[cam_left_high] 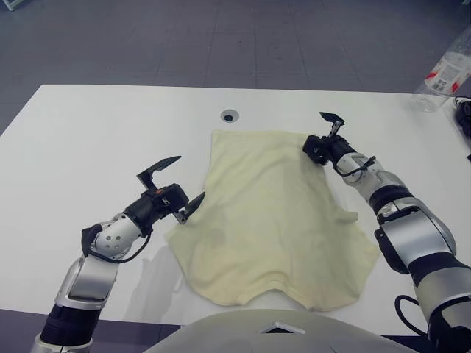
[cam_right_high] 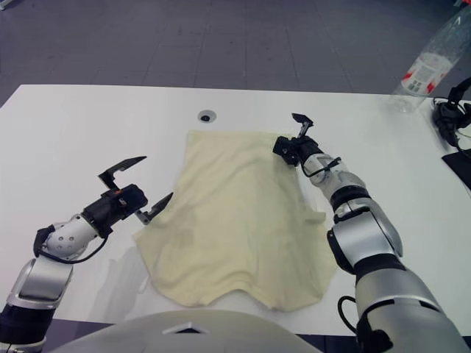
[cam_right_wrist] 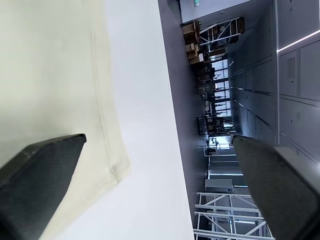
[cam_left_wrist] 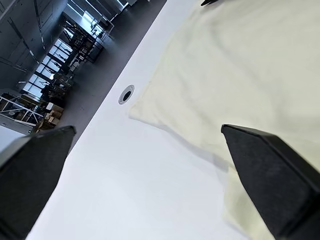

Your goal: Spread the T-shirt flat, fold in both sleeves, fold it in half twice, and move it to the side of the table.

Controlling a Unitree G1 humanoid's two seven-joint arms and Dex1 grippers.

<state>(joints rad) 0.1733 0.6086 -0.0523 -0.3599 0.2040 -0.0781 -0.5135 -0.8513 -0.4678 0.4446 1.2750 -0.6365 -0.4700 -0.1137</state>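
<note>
The T-shirt (cam_left_high: 272,220) lies mid-table, cream on the white table (cam_left_high: 96,125). It is narrow at its far end and wider toward the near edge, where its rounded border stops just short of the table's edge. The cloth is mostly flat, with a soft crease running down its right side. Its far border sits just beside a small round hole (cam_left_high: 229,115) in the tabletop.

The left gripper (cam_left_high: 184,182) hangs at the shirt's left border, about halfway between the near and far edges. Its fingers are spread wide and hold nothing. The lower tip is right at the cloth's edge, but I cannot tell whether it touches.

The right gripper (cam_left_high: 324,134) is at the shirt's far right corner, also spread. One finger sticks up clear of the cloth and the other is down by the corner, with nothing pinched between them.

A clear bottle (cam_left_high: 445,73) stands at the table's far right corner, and a black cable (cam_right_high: 449,114) lies near it along the right edge.
</note>
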